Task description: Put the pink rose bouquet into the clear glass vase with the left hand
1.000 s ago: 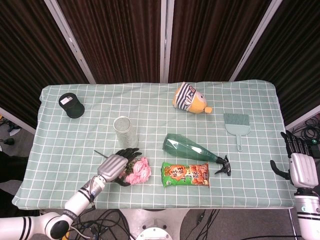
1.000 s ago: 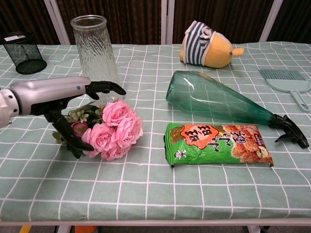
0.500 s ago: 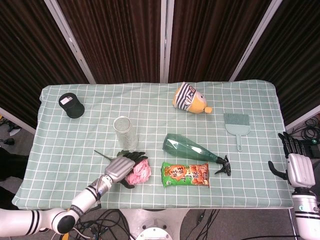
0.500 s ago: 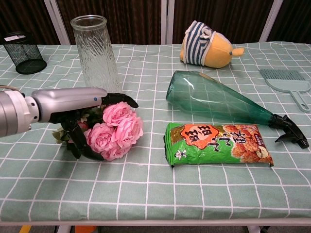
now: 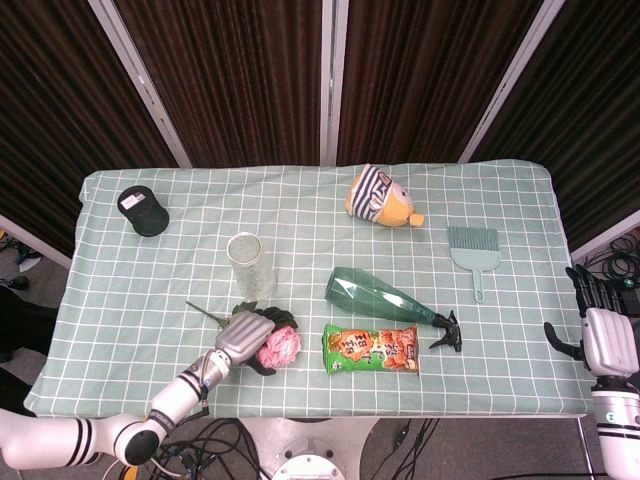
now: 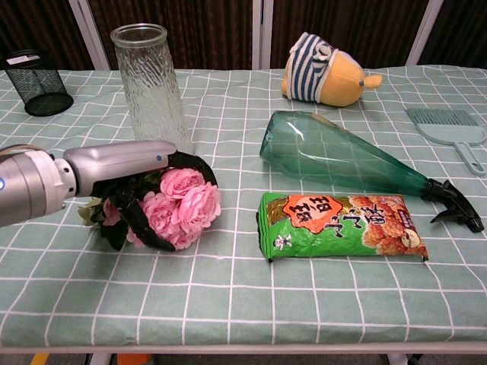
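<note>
1. Pink rose bouquet [image 6: 181, 207] lies on the checked tablecloth [image 6: 228, 289], just in front of the clear glass vase [image 6: 149, 80] and well left of the green snack bag [image 6: 340, 225].
2. Left hand [image 6: 133, 163] reaches over the blooms, its dark fingers [image 6: 148, 226] curled round the flower heads and the leaves. Whether they truly clamp the bunch or only cage it, I cannot tell; the bouquet rests on the cloth.
3. Likely risk: the grasp sits on the soft heads rather than the stems, so a lift may crush petals or let the bunch slide out.
4. Stems point away from the vase, toward the left edge in the head view [image 5: 205, 309]; lifted this way, the blooms would meet the vase's mouth first unless the wrist turns them over.
5. Vase stands upright and close behind the hand; a careless upward swing of the arm could knock it over.
6. Teal spray bottle [image 6: 342, 161] lies on its side right of the vase, clear of the likely path.
7. Right hand [image 5: 604, 335] hangs off the table's right edge, fingers apart, holding nothing.
</note>
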